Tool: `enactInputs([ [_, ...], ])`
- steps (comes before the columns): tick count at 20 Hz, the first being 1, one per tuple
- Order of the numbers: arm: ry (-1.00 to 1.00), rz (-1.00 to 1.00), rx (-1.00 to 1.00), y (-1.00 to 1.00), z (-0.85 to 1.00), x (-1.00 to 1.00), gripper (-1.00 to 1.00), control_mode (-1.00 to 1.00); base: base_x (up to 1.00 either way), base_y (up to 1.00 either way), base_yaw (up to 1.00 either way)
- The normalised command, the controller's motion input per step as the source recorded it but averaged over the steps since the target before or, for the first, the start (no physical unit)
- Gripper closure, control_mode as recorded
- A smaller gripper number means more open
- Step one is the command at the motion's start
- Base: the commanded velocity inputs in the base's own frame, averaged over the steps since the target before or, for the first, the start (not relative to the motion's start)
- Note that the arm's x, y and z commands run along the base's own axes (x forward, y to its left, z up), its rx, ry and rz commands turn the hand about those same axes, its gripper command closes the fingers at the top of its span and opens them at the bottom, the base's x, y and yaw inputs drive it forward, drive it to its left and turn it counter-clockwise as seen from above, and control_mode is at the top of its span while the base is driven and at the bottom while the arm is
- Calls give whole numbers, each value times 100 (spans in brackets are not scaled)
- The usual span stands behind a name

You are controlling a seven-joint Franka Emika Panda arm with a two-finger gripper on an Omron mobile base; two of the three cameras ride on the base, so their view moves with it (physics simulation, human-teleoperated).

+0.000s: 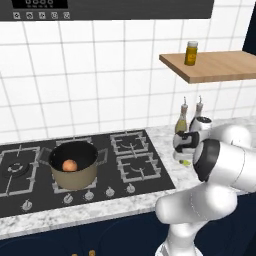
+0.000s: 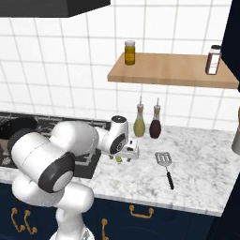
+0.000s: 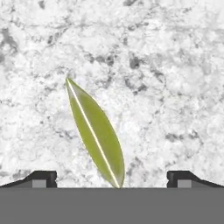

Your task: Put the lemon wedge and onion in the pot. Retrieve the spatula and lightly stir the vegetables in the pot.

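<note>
The yellow-green lemon wedge (image 3: 95,131) lies on the marble counter, right under my gripper (image 3: 111,178); it lies between the two wide-apart fingertips (image 3: 41,178), which are open and touch nothing. From the side the gripper (image 2: 123,157) hangs just above the wedge (image 2: 119,159), which peeks out below the hand (image 1: 186,162). The orange-brown onion (image 1: 70,165) rests inside the tan pot (image 1: 75,176) on the stove. The spatula (image 2: 166,167) lies flat on the counter to the right of the gripper, grey head toward the wall.
Two bottles (image 2: 139,123) stand at the wall behind the hand. A wooden shelf (image 2: 168,70) above carries a yellow jar (image 2: 130,52) and a dark spice jar (image 2: 213,59). The black cooktop (image 1: 135,160) borders the counter on the left.
</note>
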Motion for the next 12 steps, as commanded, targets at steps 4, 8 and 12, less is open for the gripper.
enactInputs([
  [4,0,10,0,-1,-28,64,-100,-100,0,0,0],
  [8,0,8,0,0,-39,42,-100,-100,0,0,0],
  [12,2,2,0,0,-55,0,-100,-100,0,0,0],
])
